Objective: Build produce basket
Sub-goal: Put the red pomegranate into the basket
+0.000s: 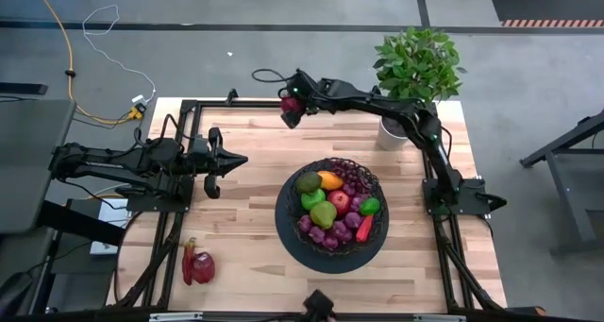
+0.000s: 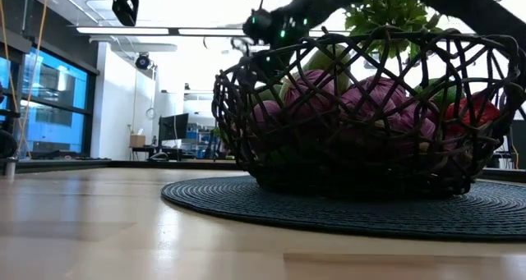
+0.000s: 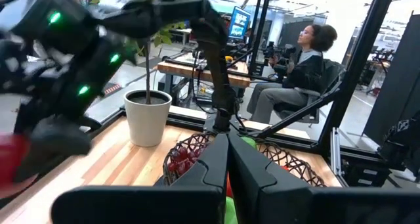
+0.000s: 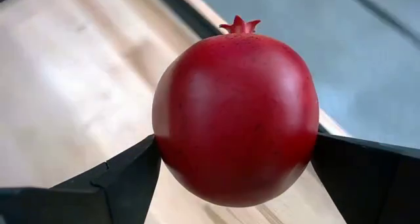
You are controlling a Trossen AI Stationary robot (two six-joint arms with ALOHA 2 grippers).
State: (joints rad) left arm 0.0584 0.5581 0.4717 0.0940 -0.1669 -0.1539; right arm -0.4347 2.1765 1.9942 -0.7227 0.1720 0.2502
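Note:
The black wire basket (image 1: 283, 211) stands on a round dark mat at the table's middle. It holds several fruits and vegetables, among them a green pear (image 1: 324, 214), an orange-yellow fruit (image 1: 329, 179) and purple grapes (image 1: 330, 235). In the low view its woven wall (image 2: 246, 107) shows close up. My right gripper (image 1: 291, 107) is over the table's far edge, shut on a red pomegranate (image 4: 236, 112). My left gripper (image 1: 241, 160) is shut with nothing in it, level at the table's left. My right gripper pinches the pomegranate between its two fingers, one on each opposite side of its round body (image 4: 163, 145). The fingers slant down from the table's right side. The fruit is lifted clear of the table, its crown (image 4: 239, 24) pointing away from the wrist.
A red apple (image 1: 203, 266) and a red pepper (image 1: 189, 262) lie near the table's near left corner. A white pot with a green plant (image 1: 391, 131) stands at the far right. Bare wood lies between the basket and the left arm.

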